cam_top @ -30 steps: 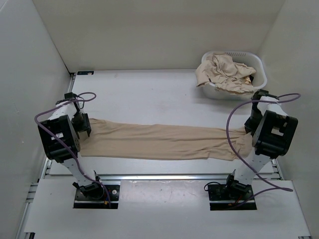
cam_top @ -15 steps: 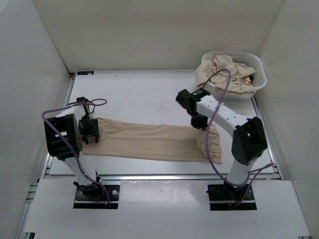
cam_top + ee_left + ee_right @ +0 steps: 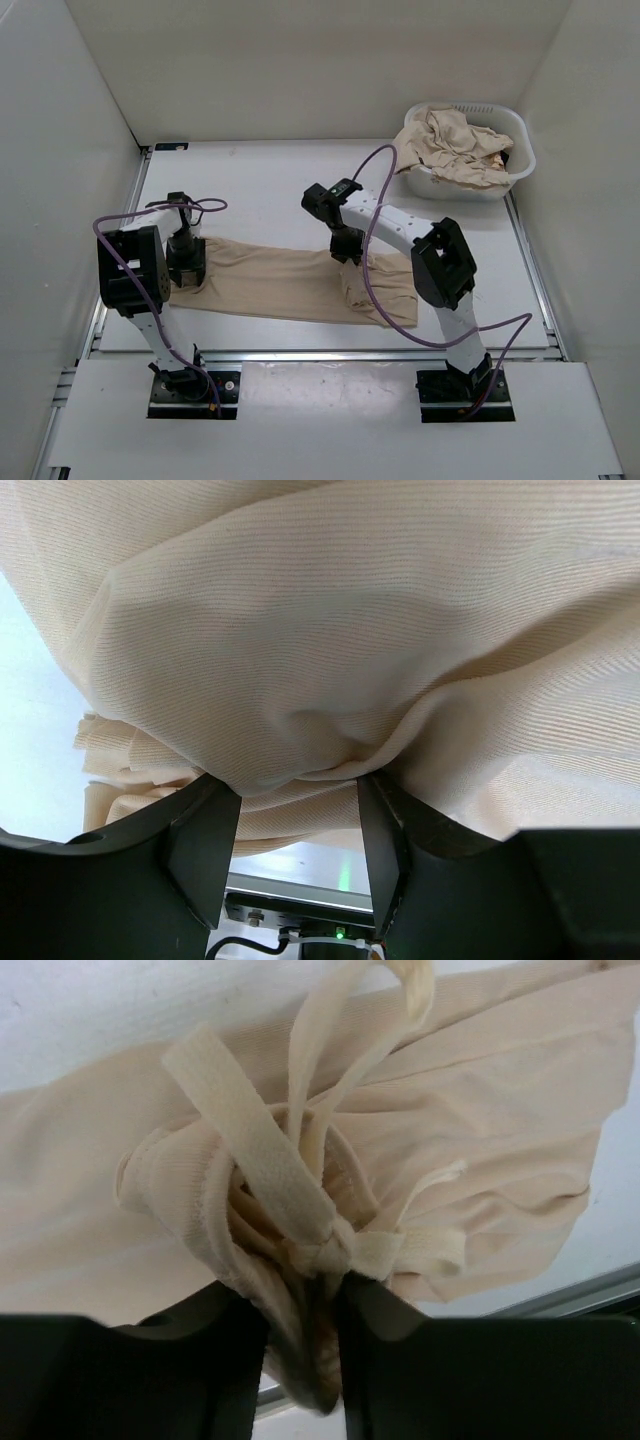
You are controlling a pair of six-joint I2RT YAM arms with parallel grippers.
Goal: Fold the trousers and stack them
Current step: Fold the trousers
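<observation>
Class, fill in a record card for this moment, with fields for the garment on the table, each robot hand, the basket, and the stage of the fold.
garment: beige trousers lying across the table, right end doubled back toward the middle
left arm: left hand part open on fabric at the trousers' left end
right arm: right hand shut on the bunched end with its drawstring
basket: white basket at the far right, heaped with more beige clothes
stage: fold partly made; no folded stack visible

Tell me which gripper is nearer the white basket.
Right. Right gripper holds the trousers mid-table, left of the basket; left gripper rests part open on them at the table's left side.
</observation>
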